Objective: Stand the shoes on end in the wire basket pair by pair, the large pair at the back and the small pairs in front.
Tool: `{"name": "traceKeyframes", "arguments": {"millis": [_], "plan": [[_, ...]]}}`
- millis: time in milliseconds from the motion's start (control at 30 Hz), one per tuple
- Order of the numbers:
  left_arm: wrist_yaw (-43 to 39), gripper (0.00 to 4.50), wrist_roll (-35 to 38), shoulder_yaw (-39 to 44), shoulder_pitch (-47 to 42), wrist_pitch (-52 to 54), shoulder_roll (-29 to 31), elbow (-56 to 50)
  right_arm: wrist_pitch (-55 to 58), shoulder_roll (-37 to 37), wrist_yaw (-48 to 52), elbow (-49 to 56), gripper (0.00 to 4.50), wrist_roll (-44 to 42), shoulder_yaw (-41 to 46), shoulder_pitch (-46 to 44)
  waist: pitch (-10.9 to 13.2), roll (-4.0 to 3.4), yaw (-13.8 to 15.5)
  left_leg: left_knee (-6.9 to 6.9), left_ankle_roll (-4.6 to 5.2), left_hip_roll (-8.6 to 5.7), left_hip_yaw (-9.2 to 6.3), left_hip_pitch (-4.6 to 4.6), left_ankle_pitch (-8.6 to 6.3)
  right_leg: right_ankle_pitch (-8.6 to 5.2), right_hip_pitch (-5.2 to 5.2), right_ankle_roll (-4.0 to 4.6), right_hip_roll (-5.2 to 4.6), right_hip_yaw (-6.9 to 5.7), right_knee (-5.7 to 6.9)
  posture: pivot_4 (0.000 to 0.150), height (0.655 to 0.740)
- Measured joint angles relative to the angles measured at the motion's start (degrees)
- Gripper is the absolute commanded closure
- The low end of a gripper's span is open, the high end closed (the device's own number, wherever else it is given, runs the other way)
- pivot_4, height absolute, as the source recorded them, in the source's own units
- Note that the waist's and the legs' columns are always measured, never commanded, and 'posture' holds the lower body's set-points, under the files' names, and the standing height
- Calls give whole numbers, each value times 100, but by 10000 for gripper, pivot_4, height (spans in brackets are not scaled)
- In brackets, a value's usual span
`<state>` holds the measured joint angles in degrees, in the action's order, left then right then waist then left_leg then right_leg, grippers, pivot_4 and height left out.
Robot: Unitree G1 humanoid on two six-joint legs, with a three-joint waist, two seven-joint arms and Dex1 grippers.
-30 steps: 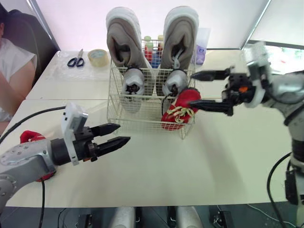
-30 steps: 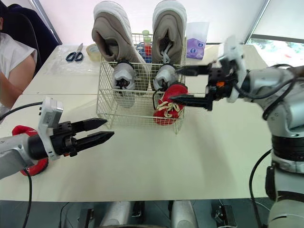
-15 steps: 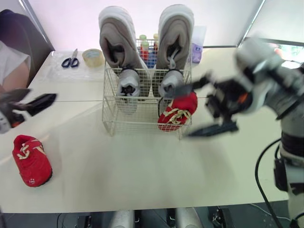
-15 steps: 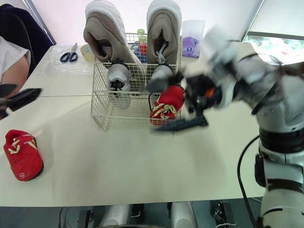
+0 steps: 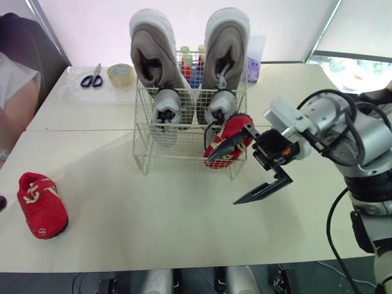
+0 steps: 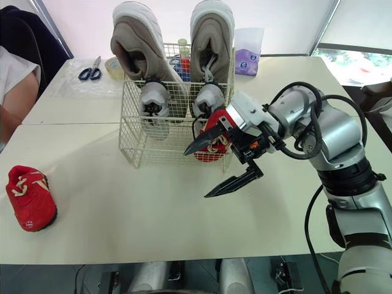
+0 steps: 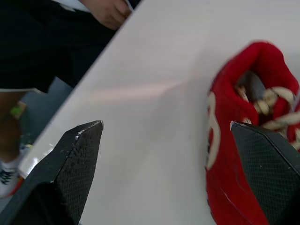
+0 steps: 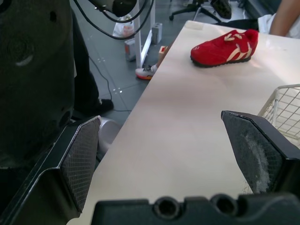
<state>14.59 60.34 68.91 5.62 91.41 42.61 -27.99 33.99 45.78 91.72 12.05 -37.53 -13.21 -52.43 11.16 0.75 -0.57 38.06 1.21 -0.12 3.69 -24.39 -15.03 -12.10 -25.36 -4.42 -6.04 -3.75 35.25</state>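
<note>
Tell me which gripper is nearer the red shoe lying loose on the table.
Left. The left gripper, jaws open, is right beside the loose red shoe; the right gripper hangs by the wire basket, well away.

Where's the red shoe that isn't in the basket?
The red shoe lies on the table at the robot's left, far from the wire basket, the open left gripper beside it.

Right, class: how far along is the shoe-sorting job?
Done: large pair, small grey pair and one red shoe are in the wire basket. In hand: nothing; the left tool is open by the second red shoe on the table. Left: basket it.
</note>
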Motion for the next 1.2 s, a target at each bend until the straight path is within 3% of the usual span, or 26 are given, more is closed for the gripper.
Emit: {"name": "traceKeyframes", "arguments": {"millis": [233, 500, 633, 733, 967, 1200], "plan": [[38, 261, -378, -83, -347, 59, -750, -238, 25, 44, 42, -60, 0, 99, 9, -20, -9, 10, -13, -4, 1, 0, 0, -1, -1, 1, -3, 3, -2, 1, 0, 1500, 7400], [349, 261, -489, -531, -902, 59, -323, 557, 116, 25, -114, -62, 0, 123, 15, -14, -10, 11, -12, -4, 1, -2, 0, -1, -1, 2, -3, 3, -4, 2, 0, 1500, 7400], [665, 261, -130, -736, -853, 58, -19, 1267, 169, 25, -261, -36, 0, 122, 59, 59, -10, 10, -31, -6, 3, -2, 1, -1, -2, 2, -5, 2, -6, 2, 0, 1500, 7400], [844, 8224, 169, -859, -856, 57, 106, 1549, 200, 25, -383, 38, 0, 119, 83, 136, -10, 10, -26, -7, 3, -2, 1, -1, -2, 2, -6, 2, -6, 2, 0, 1500, 7400], [1242, 42327, 620, -1159, -1089, 59, 326, 1869, 370, 82, -598, 284, 0, 10, 316, 314, -10, 10, -28, -7, 2, -3, 2, -1, -2, 3, -6, 2, -8, 2, 1, 1500, 7400], [1582, 43819, 792, -1162, -1155, 59, 427, 2112, 451, 158, -670, 362, 0, 10, 425, 356, -10, 10, -34, -9, 1, -3, 2, -1, -1, 3, -7, 2, -8, 2, 1, 1500, 7400]]}}
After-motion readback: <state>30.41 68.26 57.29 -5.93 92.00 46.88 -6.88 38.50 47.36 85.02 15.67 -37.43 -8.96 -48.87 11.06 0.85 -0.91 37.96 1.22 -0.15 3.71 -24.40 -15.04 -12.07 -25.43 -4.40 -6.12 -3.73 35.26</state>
